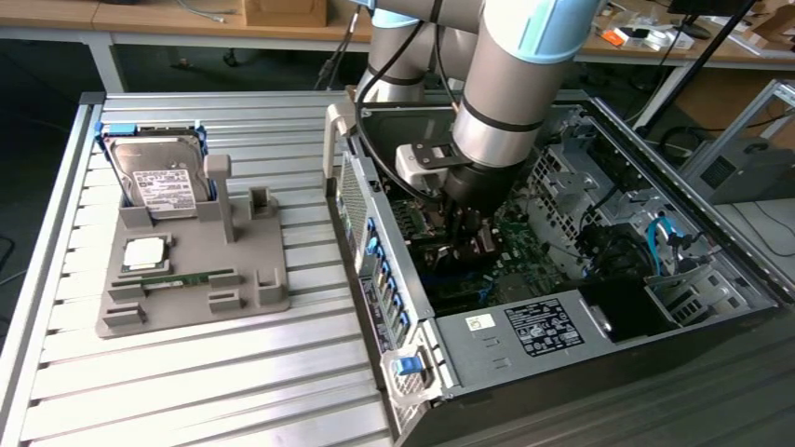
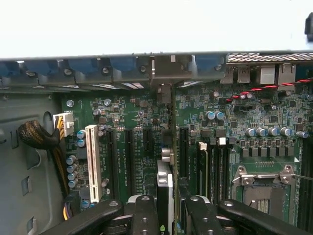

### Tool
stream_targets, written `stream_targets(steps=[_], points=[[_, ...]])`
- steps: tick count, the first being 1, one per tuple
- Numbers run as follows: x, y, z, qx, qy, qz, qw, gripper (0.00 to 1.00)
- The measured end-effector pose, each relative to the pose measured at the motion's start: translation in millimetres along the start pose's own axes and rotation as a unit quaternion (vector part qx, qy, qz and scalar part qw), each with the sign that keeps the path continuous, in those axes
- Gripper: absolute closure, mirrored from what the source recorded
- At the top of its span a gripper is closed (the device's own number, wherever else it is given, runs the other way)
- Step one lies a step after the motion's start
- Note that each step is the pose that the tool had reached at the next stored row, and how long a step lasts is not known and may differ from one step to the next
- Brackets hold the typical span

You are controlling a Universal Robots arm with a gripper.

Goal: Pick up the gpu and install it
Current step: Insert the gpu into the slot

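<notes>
My gripper [image 1: 470, 235] is down inside the open computer case [image 1: 372, 279], over the green motherboard [image 1: 528, 247]. It is shut on the gpu [image 1: 482, 246], a dark card with a tan-brown face that hangs below the fingers. From the wrist, the gpu [image 2: 166, 183] is seen edge-on between the two black fingers [image 2: 145, 215], and my gripper [image 2: 168, 208] clamps it from both sides. The card's thin edge runs along the motherboard's black expansion slots [image 2: 146, 147] toward the rear bracket openings [image 2: 164, 68]. I cannot tell whether the card touches a slot.
A grey fixture [image 1: 249, 298] on the slatted table holds a silver hard drive [image 1: 162, 182], a processor chip [image 1: 145, 250] and a green memory stick [image 1: 186, 277]. Around the card stand a white slot [image 2: 92, 161], a cable bundle [image 2: 36, 134] and the processor socket [image 2: 264, 191].
</notes>
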State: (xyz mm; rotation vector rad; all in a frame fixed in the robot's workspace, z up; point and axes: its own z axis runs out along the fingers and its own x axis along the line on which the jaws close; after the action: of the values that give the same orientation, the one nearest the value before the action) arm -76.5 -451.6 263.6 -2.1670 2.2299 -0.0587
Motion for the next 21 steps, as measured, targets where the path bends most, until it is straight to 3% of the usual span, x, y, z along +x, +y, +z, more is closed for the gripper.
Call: stream_targets(steps=[21], points=[[1.8,0.2,0.7,-0.0001,0.0,0.0,1.0,0.73]])
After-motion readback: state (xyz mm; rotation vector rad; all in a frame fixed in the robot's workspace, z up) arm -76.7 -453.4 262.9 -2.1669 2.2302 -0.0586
